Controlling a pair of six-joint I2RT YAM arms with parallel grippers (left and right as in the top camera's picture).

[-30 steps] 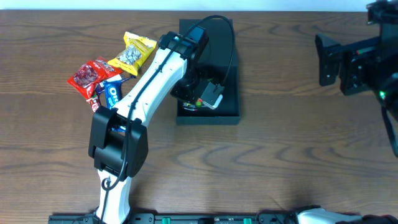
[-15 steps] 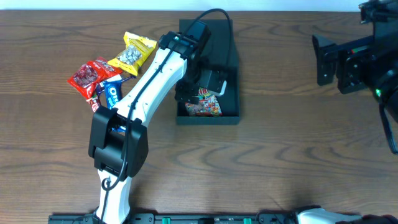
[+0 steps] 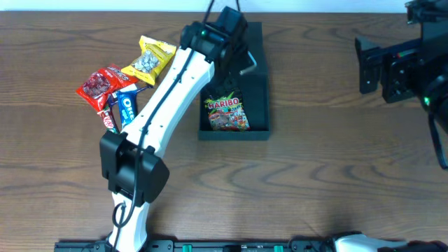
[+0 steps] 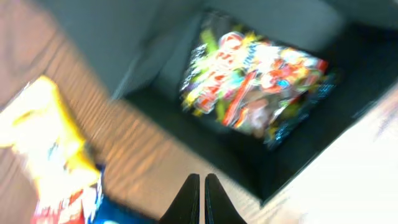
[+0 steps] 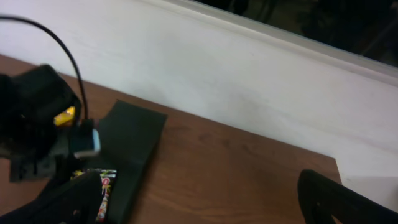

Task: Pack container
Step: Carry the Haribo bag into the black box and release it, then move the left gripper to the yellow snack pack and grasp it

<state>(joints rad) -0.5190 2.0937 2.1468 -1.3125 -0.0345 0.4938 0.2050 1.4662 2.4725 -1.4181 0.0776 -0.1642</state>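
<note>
The container (image 3: 234, 134) is a dark shallow box lying open at the table's centre back. A colourful Haribo packet (image 3: 226, 113) lies flat in its near end, touched by nothing. My left gripper (image 3: 243, 61) hovers over the box's far end, shut and empty. In the left wrist view its fingertips (image 4: 200, 186) are pressed together, with the Haribo packet (image 4: 255, 81) inside the container (image 4: 348, 93) beyond them, blurred. My right gripper (image 3: 371, 66) stays at the far right edge, open and empty. In its own view, the right gripper (image 5: 199, 205) spreads wide, with the box and the white wall beyond it.
Left of the box lies a heap of snack packets: a yellow one (image 3: 149, 59), a red one (image 3: 101, 84), a blue Oreo pack (image 3: 127, 105) and a KitKat (image 3: 108, 119). The left arm's white link runs diagonally from the front edge to the box. A white wall backs the table.
The left gripper opened and let the Haribo packet drop into the container, then lifted toward the box's far end and shut again. The right arm barely moved.
</note>
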